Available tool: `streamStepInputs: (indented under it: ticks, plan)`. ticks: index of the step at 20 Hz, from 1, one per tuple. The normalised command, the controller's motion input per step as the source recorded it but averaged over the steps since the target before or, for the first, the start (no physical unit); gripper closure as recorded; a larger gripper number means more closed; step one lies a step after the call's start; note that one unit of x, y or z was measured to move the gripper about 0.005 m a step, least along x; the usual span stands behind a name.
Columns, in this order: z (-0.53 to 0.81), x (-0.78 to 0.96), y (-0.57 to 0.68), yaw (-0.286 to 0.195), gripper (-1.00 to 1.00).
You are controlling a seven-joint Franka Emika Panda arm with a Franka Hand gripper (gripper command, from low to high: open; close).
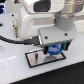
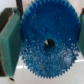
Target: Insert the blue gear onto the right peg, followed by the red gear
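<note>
One blue gear (image 2: 48, 44), bright, flat, toothed, centre hole showing, is sitting clamped between the gripper (image 1: 54, 49) pads (image 2: 10, 46), hanging just over the grey plate (image 1: 35, 59).

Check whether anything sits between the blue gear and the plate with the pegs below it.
Nothing visible does. The gripper holds the blue gear between its green pads, just above the grey plate. A dark peg shows on the plate to the left of the gear, but what lies under the gear is hidden, so the gear's alignment with the right one cannot be judged.

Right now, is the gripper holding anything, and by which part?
Yes: the gripper holds the blue gear, its green pads clamping opposite sides of the toothed rim; centre hole free.
</note>
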Motion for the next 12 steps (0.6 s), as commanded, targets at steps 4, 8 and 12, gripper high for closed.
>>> streamStepInputs:
  ticks: [4, 8, 12]
  plan:
    - [-0.19, 0.00, -0.03, 0.000, 1.00]
    - [-0.07, 0.00, -0.02, 0.000, 1.00]
    - [0.31, 0.04, 0.00, 0.000, 1.00]
